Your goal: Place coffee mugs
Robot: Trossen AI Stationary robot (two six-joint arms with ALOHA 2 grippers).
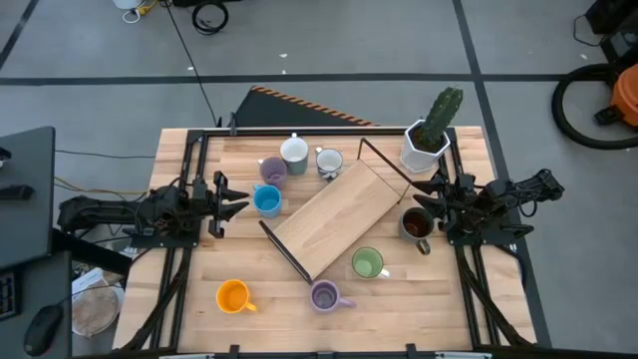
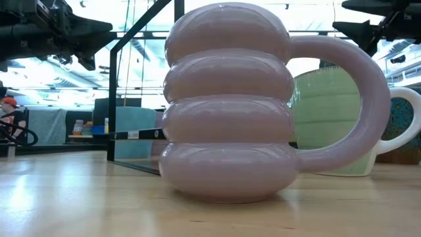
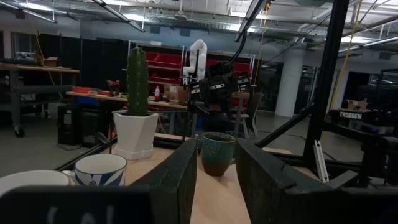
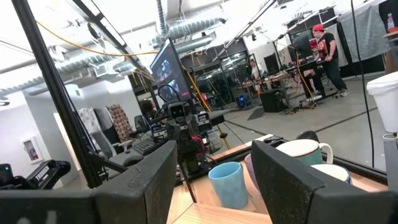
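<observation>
coffee mugs point(image 1: 368, 263): all empty, on table point(image 1: 179, 299) | left end effector point(image 1: 237, 197), right end effector point(image 1: 414, 197): parted, empty

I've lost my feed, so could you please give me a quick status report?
Left gripper open, empty, beside blue mug. Right gripper open, empty, above brown mug. Wooden board lies mid-table among the mugs.

Wooden table point(image 1: 199, 309), eight mugs point(image 1: 232, 296), slanted wooden board point(image 1: 334, 217), white cactus pot point(image 1: 423, 150)
</observation>
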